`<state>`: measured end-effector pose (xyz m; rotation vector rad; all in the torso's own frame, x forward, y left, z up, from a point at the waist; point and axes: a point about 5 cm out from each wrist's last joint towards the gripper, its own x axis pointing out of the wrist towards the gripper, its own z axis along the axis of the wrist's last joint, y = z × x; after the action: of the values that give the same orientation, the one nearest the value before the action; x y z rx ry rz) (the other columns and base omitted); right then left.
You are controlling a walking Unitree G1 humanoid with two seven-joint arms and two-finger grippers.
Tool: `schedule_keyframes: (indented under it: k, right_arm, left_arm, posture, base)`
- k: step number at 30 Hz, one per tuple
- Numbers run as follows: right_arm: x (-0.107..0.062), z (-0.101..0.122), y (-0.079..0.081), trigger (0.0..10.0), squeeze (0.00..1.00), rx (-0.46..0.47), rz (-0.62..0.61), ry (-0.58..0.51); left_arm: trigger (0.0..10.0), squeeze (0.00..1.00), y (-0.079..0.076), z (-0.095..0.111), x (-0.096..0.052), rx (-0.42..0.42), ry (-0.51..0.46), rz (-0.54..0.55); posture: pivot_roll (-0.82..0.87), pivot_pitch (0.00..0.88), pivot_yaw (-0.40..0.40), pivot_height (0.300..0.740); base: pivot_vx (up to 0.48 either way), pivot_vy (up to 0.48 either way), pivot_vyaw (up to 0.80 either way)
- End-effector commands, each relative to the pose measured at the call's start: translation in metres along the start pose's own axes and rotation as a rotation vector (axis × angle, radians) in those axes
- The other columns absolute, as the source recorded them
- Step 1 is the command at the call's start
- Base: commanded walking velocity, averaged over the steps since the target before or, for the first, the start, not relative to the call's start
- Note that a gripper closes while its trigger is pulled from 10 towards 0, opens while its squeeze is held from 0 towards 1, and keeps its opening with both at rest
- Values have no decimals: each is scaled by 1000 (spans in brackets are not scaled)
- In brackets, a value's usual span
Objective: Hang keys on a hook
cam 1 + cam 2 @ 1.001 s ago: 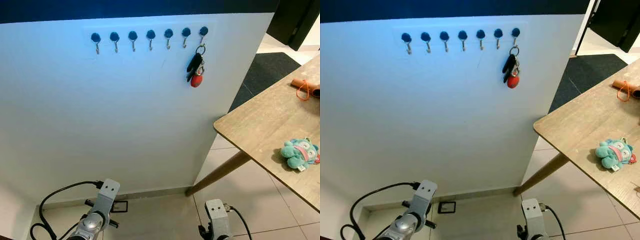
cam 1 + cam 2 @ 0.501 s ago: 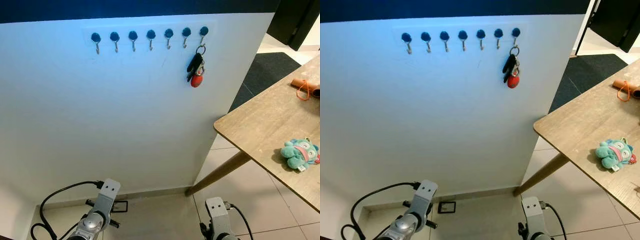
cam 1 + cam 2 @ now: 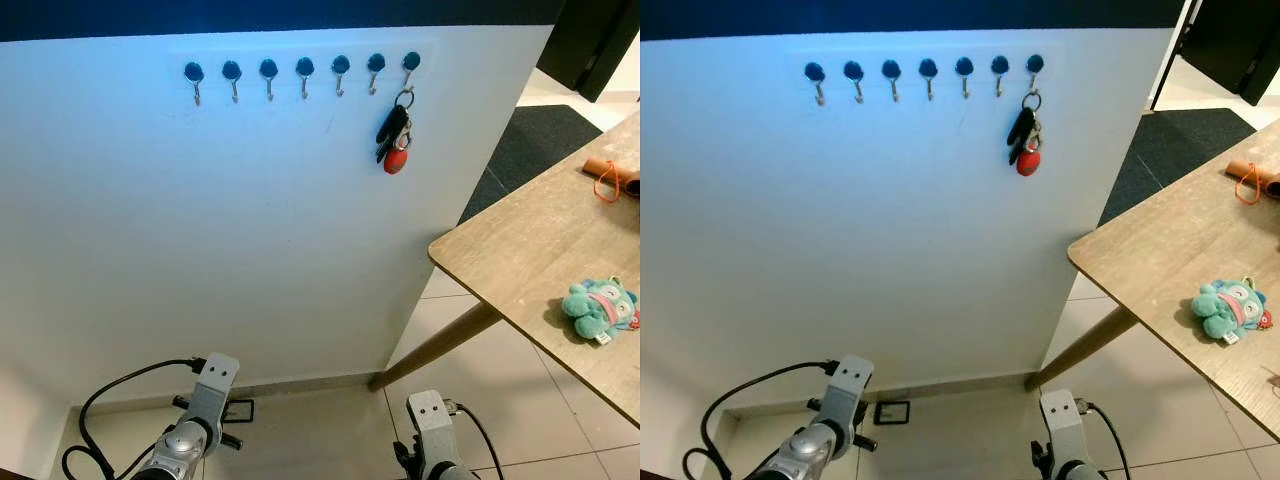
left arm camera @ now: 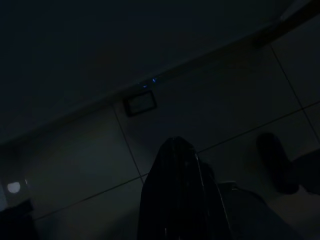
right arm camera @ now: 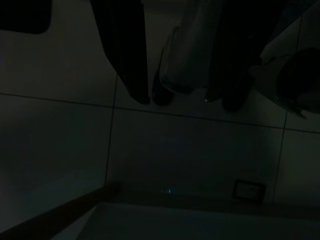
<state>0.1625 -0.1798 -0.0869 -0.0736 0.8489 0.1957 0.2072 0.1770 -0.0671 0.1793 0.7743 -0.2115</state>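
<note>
A bunch of keys (image 3: 394, 133) with a black fob and a red tag hangs from the rightmost hook (image 3: 410, 65) in a row of several blue-capped hooks (image 3: 268, 74) high on the white wall. Both arms hang idle far below the keys, the left arm (image 3: 203, 407) and the right arm (image 3: 431, 444) near the floor. In the dark left wrist view my left gripper (image 4: 175, 146) has its fingers pressed together over the floor tiles. In the right wrist view my right gripper (image 5: 185, 101) stands open with nothing between its fingers.
A wooden table (image 3: 520, 250) juts in from the right, with a teal plush toy (image 3: 598, 306) and an orange loop (image 3: 606, 180) on it. One slanted table leg (image 3: 435, 345) reaches the tiled floor. A dark mat (image 3: 540, 140) lies beyond the wall's corner.
</note>
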Motion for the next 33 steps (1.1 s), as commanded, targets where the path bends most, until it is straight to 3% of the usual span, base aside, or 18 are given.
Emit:
schedule_keyframes:
  k: [1, 7, 14, 19, 28, 33]
  right_arm:
    - [0, -2, 5, 10000, 0, -8, 20, 5]
    - [-2, -9, 5, 10000, 0, 5, 23, 18]
    - [-1, -4, 4, 10000, 0, -59, 10, 8]
    - [-1, 1, -2, 10000, 0, -28, -24, -21]
    - [-3, -4, -3, 10000, 0, 1, -11, -17]
    - [-4, -6, -1, 10000, 0, -28, -4, -2]
  left_arm:
    - [10000, 0, -2, -3, -1, -28, 5, -3]
    - [10000, 0, -3, -5, -2, -12, 4, -14]
    - [10000, 0, -1, 0, 1, 23, 9, 8]
    - [10000, 0, -4, 5, 2, 46, -5, -9]
    - [10000, 0, -2, 7, 2, 28, -11, -8]
    - [10000, 0, 3, 5, 1, -1, 0, 11]
  posture:
    - [62, 56, -28, 740]
    - [65, 52, -32, 740]
    - [35, 25, -8, 740]
    - [15, 5, 5, 740]
    - [15, 0, 2, 740]
    - [13, 0, 5, 740]
  base:
    - [0, 0, 0]
    - [0, 0, 0]
    - [0, 0, 0]
    - [0, 0, 0]
    - [0, 0, 0]
    - [0, 0, 0]
